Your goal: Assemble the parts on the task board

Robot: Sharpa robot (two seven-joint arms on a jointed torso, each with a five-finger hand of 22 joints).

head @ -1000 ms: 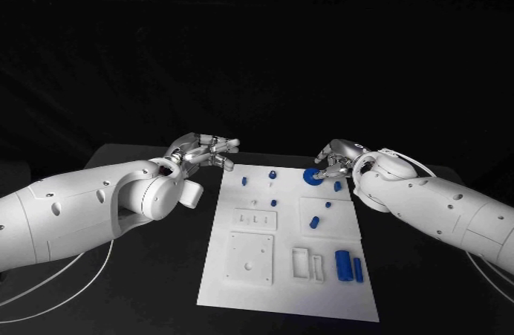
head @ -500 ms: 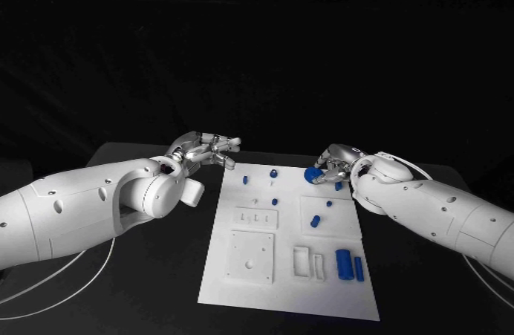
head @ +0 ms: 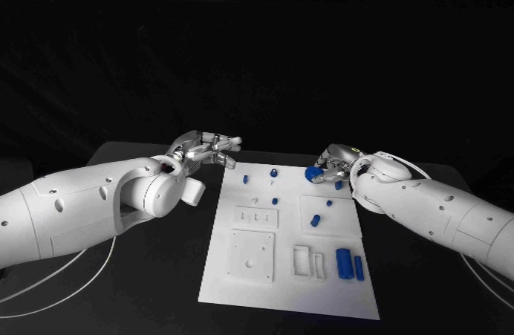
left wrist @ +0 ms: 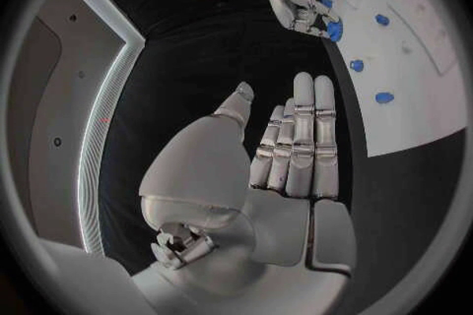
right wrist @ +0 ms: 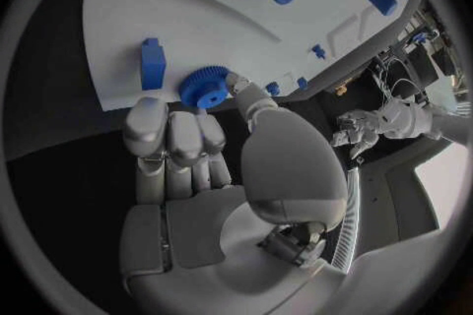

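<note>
Low over the board: right robot hand (head: pixel 332 163) w/ one blue gear (head: pixel 313 174).

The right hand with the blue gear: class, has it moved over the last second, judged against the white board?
Yes, slightly: the right hand holding the blue gear has drifted to the left over the board.

1. The right hand (head: pixel 334 162) is covering part of the blue gear (right wrist: pixel 203 88), hiding its near right side in the head view.
2. Small blue parts (head: pixel 274 201) on the task board (head: pixel 289 290) are showing too small to identify their shapes.
</note>
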